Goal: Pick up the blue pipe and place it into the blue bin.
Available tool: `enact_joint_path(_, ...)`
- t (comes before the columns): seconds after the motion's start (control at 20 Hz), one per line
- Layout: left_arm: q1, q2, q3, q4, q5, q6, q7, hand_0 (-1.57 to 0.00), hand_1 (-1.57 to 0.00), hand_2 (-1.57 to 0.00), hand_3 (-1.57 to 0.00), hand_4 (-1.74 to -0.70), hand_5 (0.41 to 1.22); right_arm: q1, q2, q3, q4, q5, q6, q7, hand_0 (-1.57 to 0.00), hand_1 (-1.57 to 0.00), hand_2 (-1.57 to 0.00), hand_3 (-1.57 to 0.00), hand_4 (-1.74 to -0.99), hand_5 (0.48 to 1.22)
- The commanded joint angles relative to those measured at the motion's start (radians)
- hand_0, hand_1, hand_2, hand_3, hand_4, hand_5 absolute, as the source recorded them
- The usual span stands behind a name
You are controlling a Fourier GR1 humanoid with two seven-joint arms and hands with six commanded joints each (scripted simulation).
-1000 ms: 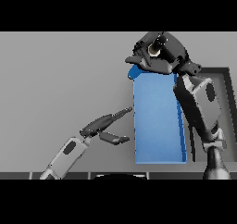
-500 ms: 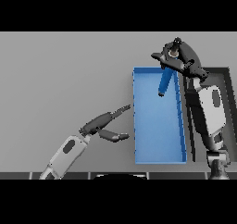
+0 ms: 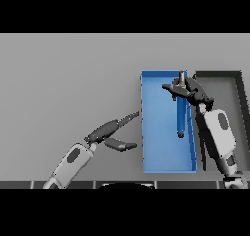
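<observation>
Blue pipe (image 3: 180,114): a slim, straight, smooth rod, which had hung short and steep under the fingers half a second before, now stretched long down the right half of the blue bin (image 3: 146,123), its lower tip over the bin floor and its upper end at the right hand (image 3: 188,89). Whether the tip touched the floor could not be told.

Right hand: dark, over the bin's far right corner, lower and nearer than a second earlier, when it sat closed above the far rim. Fingers were closed around the pipe's upper end.

Blue bin: rectangular, shallow, thin-walled tray of matte finish, long side running away from the robot, unmoved on the grey table (image 3: 63,79).

Dark bin (image 3: 239,88): same form, just beside the blue bin on its right.

Left hand (image 3: 108,131): dark, unchanged, fingers straight and pointing toward the blue bin's left wall, thumb apart.
</observation>
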Motion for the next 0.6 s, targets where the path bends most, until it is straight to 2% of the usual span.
enact_joint_path(0.0, 0.0, -0.003, -0.002, 0.003, -0.004, 0.004, 0.005, 0.0, 0.0, 0.0, 0.0, -0.89, 0.457, 0.003, -0.022, 0.057, 0.04, -0.024, -0.024, 0.002, -1.57, -1.57, -1.57, -1.33, -1.599, 1.11)
enact_joint_path(0.05, -0.002, -0.005, -0.001, 0.007, -0.004, 0.004, 0.008, 0.0, 0.0, 0.0, 0.0, -0.89, 0.455, -0.001, -0.056, 0.138, 0.069, -0.091, -0.084, 0.002, -1.56, -1.46, -1.39, -1.12, -1.547, 1.133)
enact_joint_path(0.15, -0.004, 0.007, 0.006, -0.001, 0.0, 0.0, 0.006, 0.0, 0.0, 0.0, 0.0, -0.89, 0.454, -0.031, -0.13, 0.28, 0.113, -0.246, -0.148, 0.002, -1.04, -0.93, -0.89, -0.72, -1.455, 1.164)
enact_joint_path(0.2, -0.008, 0.006, 0.005, -0.005, 0.003, -0.002, 0.01, 0.0, 0.0, 0.0, 0.0, -0.89, 0.453, -0.057, -0.167, 0.352, 0.125, -0.313, -0.185, 0.002, -0.84, -0.75, -0.71, -0.57, -1.392, 1.176)
enact_joint_path(0.25, -0.011, 0.005, 0.006, -0.004, 0.003, -0.002, 0.019, 0.0, 0.0, 0.0, 0.0, -0.89, 0.454, -0.083, -0.195, 0.403, 0.132, -0.375, -0.206, 0.002, -0.67, -0.6, -0.57, -0.46, -1.338, 1.157)
enact_joint_path(0.3, -0.006, 0.006, 0.007, -0.003, 0.009, -0.004, 0.026, 0.0, 0.0, 0.0, 0.0, -0.89, 0.453, -0.111, -0.221, 0.462, 0.135, -0.401, -0.177, 0.002, -0.53, -0.48, -0.46, -0.37, -1.285, 1.141)
enact_joint_path(0.4, -0.006, 0.004, 0.007, -0.007, 0.016, -0.007, 0.032, 0.0, 0.0, 0.0, 0.0, -0.89, 0.452, -0.133, -0.246, 0.522, 0.134, -0.386, -0.156, 0.002, -0.34, -0.31, -0.29, -0.23, -1.208, 1.028)
enact_joint_path(0.55, -0.009, 0.008, 0.012, 0.001, 0.012, -0.007, 0.025, 0.0, 0.0, 0.0, 0.0, -0.9, 0.451, -0.165, -0.254, 0.598, 0.147, -0.28, -0.125, 0.001, -0.17, -0.16, -0.15, -0.12, -1.149, 0.887)
